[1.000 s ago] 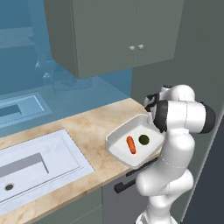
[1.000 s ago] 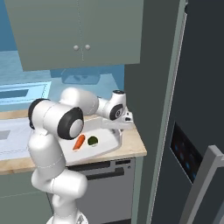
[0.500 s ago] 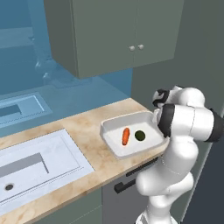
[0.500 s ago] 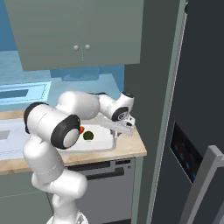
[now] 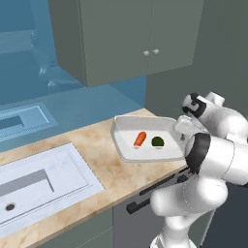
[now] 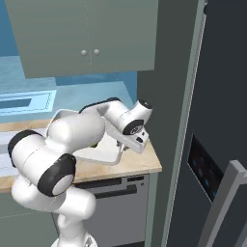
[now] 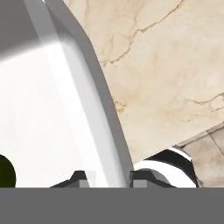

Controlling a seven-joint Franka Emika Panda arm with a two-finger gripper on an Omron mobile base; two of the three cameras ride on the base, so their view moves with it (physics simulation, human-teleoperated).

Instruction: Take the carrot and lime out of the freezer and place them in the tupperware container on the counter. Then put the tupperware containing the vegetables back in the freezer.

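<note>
The shallow white rectangular tupperware container (image 5: 127, 147) w/ rounded corners is held up over the beige marbled stone counter (image 5: 82, 147), tilted a bit. Inside it: the stubby orange-red carrot (image 5: 140, 139) and the small dark green lime (image 5: 157, 141), side by side, apart. The two-finger gripper (image 7: 106, 177) is clamped on the tray's rim, one tip each side of the wall.
</note>
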